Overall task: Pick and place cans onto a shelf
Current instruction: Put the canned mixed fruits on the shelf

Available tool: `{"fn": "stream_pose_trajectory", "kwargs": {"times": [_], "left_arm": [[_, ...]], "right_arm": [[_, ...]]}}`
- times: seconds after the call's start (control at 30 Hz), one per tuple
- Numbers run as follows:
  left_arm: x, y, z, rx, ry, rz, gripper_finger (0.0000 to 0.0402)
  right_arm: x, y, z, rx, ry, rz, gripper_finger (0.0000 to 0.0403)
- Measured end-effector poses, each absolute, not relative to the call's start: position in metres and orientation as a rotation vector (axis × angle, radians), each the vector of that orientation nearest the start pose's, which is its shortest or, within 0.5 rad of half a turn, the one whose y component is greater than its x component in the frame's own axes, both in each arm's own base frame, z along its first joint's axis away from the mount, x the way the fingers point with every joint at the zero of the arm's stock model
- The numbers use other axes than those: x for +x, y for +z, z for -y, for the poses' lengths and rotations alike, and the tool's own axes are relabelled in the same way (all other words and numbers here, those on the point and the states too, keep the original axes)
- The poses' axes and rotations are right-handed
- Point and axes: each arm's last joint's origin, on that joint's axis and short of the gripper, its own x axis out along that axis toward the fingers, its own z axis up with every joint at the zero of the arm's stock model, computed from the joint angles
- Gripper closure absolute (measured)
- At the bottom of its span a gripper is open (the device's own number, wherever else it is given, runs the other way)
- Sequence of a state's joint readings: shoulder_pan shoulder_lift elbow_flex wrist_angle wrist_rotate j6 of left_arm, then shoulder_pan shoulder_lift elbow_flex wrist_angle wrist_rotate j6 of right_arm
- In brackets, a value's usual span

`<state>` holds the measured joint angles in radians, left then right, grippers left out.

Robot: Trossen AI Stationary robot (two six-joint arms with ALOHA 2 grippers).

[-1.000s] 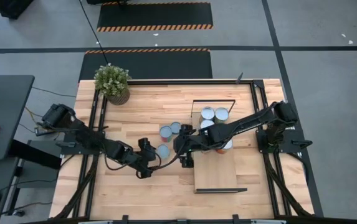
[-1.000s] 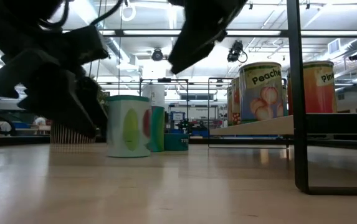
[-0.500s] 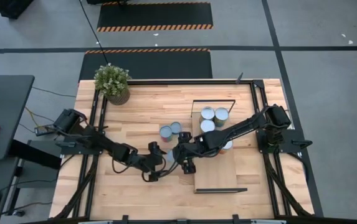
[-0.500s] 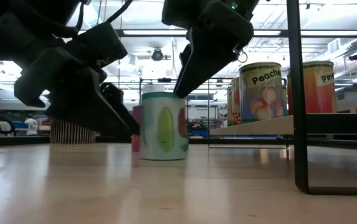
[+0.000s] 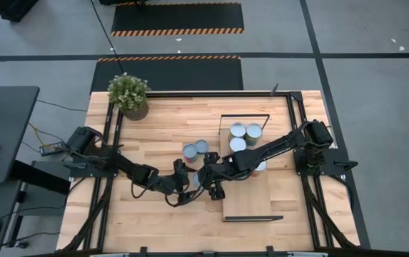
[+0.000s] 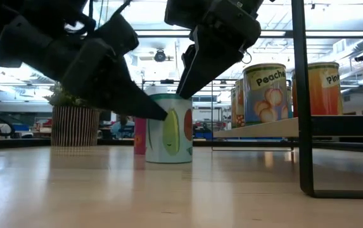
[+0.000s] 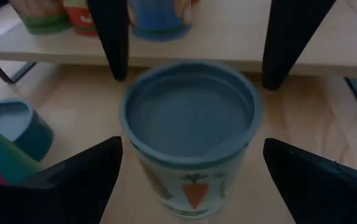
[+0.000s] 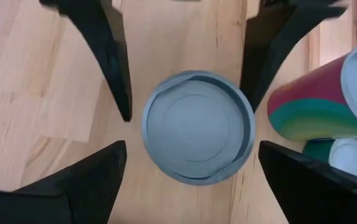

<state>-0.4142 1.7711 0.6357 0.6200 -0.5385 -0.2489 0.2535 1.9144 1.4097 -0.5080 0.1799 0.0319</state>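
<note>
both grippers meet at one can (image 6: 168, 128) that stands upright on the wooden table (image 5: 154, 221), just left of the shelf (image 5: 247, 196) and a little nearer than two other cans (image 5: 195, 149) on the table. the left gripper (image 5: 188, 194) comes from the left with its fingers spread wide, one on each side of the can; in the left wrist view the can (image 7: 190, 127) shows a carrot picture on its side, and there is a gap between it and each finger, so nothing is held. the right gripper (image 5: 208, 183) reaches from the right, also wide open, and in the right wrist view its fingers stand on both sides of the same can (image 8: 198, 126), not touching it. three more cans (image 5: 245, 134) stand on the far part of the shelf board, close together. a potted plant (image 5: 129, 94) stands at the far left corner of the table.
</note>
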Motion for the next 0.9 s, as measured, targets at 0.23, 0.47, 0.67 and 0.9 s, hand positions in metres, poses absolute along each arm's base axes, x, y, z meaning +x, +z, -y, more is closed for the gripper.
{"fn": "stream_pose_trajectory", "kwargs": {"times": [0.23,0.47,0.67,0.9], "left_arm": [[0.296,0.107,0.111,-0.011,0.181,-0.416,0.0006],[0.296,0.105,0.109,-0.017,0.189,-0.429,0.0006],[0.299,0.106,0.107,-0.072,0.163,-0.418,0.0006],[0.303,0.105,0.101,-0.123,0.08,-0.456,0.0006]], "right_arm": [[0.394,0.201,-0.097,-0.191,0.052,-0.99,0.0029],[0.399,0.19,-0.098,-0.206,0.06,-0.992,0.0029],[0.399,0.187,-0.098,-0.216,0.065,-0.999,0.0029],[0.401,0.188,-0.096,-0.215,0.062,-0.986,0.0029]]}}
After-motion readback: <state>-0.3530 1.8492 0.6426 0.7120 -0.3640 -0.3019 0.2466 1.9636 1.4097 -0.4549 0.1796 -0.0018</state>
